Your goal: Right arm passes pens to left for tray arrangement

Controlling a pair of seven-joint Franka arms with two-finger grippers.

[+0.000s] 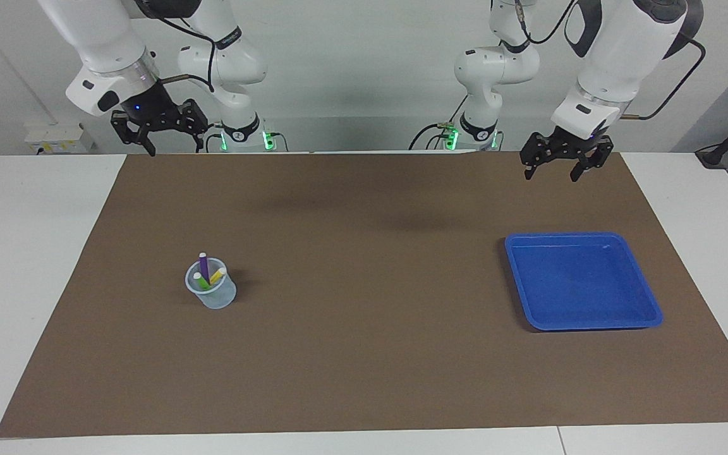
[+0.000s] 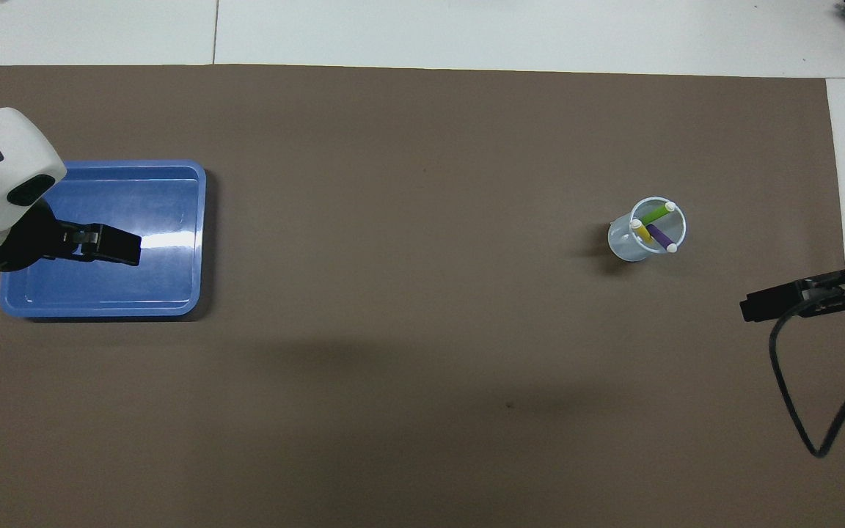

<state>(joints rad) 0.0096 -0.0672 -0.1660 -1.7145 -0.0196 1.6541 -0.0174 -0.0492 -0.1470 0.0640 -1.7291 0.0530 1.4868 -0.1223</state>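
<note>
Facing view: table [image 1: 35,253] carries a brown mat [image 1: 370,354]. Blue tray [image 1: 648,313] lies flat at the left arm's end. Left gripper [image 1: 557,165] hangs raised over the mat's robot-side edge, jaws apart, holding nothing. Right gripper [image 1: 158,140] likewise, raised at its own end, empty and spread. Translucent cup [image 1: 218,297] stands upright at the right arm's end, holding purple, green and yellow pens [image 1: 203,264].

Two glossy white jointed arms [image 1: 617,57] with black cables, black jaws, green-lit bases.
</note>
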